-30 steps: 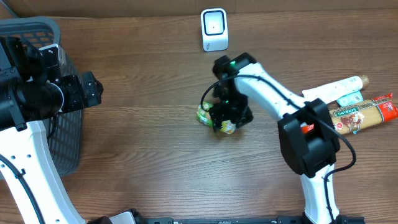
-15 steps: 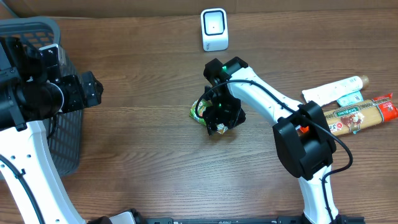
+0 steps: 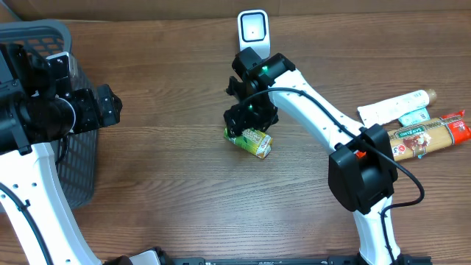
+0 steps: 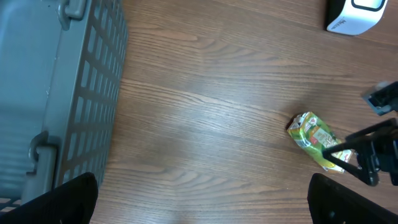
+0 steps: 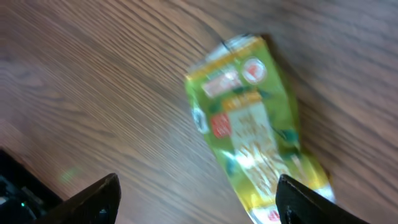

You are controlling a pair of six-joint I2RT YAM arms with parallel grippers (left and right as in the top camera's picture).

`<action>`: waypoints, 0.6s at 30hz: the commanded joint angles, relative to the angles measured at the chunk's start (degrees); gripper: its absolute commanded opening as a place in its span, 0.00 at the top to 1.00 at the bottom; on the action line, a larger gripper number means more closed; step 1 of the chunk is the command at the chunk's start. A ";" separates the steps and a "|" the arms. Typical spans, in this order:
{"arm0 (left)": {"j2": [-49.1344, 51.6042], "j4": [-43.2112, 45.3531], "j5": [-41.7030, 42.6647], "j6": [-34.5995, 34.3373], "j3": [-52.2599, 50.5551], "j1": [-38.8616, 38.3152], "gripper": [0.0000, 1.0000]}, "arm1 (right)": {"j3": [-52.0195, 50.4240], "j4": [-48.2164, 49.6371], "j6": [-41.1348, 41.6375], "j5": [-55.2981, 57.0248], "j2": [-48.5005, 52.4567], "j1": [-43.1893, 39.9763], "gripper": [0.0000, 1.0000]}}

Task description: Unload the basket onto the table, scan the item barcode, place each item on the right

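Green and yellow film marked the packet (image 3: 255, 142), which lay flat on the wooden tabletop (image 3: 169, 184) near the middle. It was some way out from the white scanner (image 3: 254, 33) and well apart from the grey basket (image 3: 44, 33) at the left. The right fingers (image 5: 99, 199) hung directly over it, spread wide on either side and gripping nothing. From the right wrist view the packet sat between them on the wood, a printed face up. The left fingers (image 4: 74, 199) were fully open too, empty, up beside the basket.

We judged the packet light and soft, a crinkly pouch that would dent and slide on the smooth wood rather than resist. Its film looked glossy, so a shallow pinch could slip. We thought the best hold was across the narrow width near the middle, low to the tabletop, where the contents give some body and the ends stay uncovered. We could not make out a barcode on the face showing. It might be underneath, so the hold should allow turning the packet toward the scanner.
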 commanded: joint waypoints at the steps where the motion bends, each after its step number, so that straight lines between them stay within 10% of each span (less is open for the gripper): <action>1: 0.20 -0.13 0.48 1.09 0.37 0.22 0.00 | -0.87 2.10 0.13 -1.64 -1.90 2.60 0.20; 18: 0.20 -0.13 0.48 1.09 0.37 0.22 0.01 | -10.10 14.67 0.13 -1.55 -1.86 6.45 0.18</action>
